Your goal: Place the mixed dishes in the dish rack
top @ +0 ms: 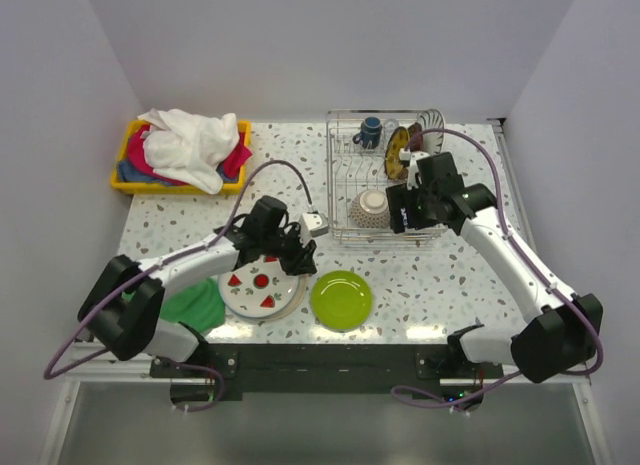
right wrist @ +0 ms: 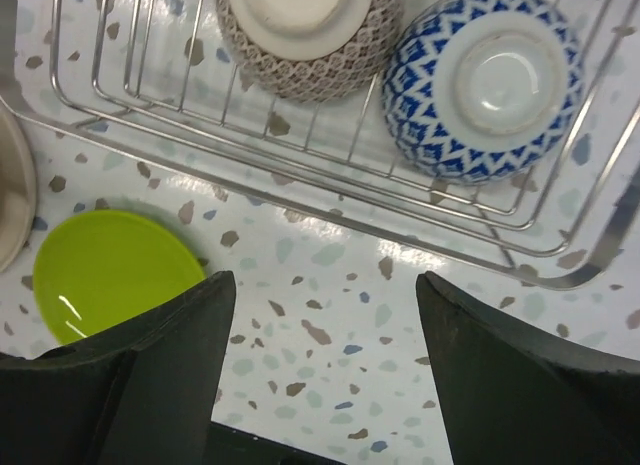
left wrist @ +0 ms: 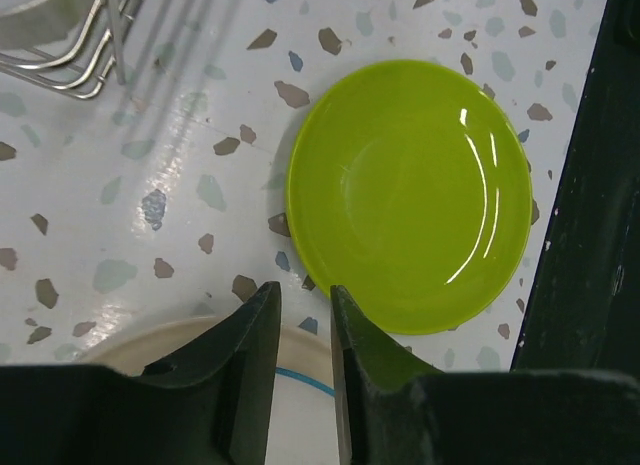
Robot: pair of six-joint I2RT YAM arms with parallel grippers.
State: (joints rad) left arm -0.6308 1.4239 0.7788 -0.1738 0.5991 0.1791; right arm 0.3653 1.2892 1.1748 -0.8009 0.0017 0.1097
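Note:
The dish rack point(top: 331, 175) holds a dark blue mug point(top: 371, 132), a striped plate point(top: 431, 123), a brown-yellow dish point(top: 397, 150) and two overturned bowls: a grey-patterned one point(right wrist: 300, 25) and a blue-white one point(right wrist: 480, 80). My right gripper point(right wrist: 320, 285) hangs wide open and empty over the table, just in front of the rack's front wire point(right wrist: 366, 228). My left gripper point(left wrist: 305, 295) is open only a narrow gap. It sits low over the rim of the cream plate with red motifs point(top: 262, 290), next to the green plate point(left wrist: 410, 195).
A yellow bin point(top: 130, 180) of cloths stands at the back left. A green cloth point(top: 190, 305) lies by the left arm's base. The rack's corner point(left wrist: 60, 65) shows at the top left of the left wrist view. The table's dark front edge point(left wrist: 590, 235) runs beside the green plate.

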